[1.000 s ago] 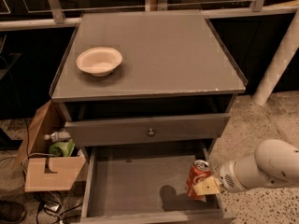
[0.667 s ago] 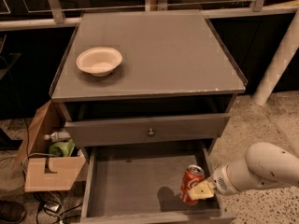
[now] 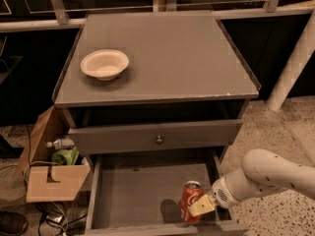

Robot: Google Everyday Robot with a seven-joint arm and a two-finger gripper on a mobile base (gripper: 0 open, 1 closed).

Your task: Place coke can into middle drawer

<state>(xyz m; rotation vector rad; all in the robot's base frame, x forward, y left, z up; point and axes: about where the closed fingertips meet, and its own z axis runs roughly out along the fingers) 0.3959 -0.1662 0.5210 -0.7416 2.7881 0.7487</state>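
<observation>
The red coke can (image 3: 190, 199) stands upright on the floor of the middle drawer (image 3: 138, 195), near its front right corner. The drawer is pulled out and its dark-grey floor is otherwise bare. My gripper (image 3: 199, 206) reaches in from the right on a white arm and sits against the can's lower right side; one cream finger (image 3: 202, 206) lies across the can's front.
A cream bowl (image 3: 104, 64) rests on the cabinet top (image 3: 197, 58) at the left. Above the open drawer is a drawer front with a round knob (image 3: 159, 139). A cardboard box (image 3: 51, 176) with a bottle and green item stands left of the cabinet, with cables on the floor.
The can has gone from tilted and lifted to upright on the drawer floor, and it has shifted left. My gripper and arm moved left and down with it.
</observation>
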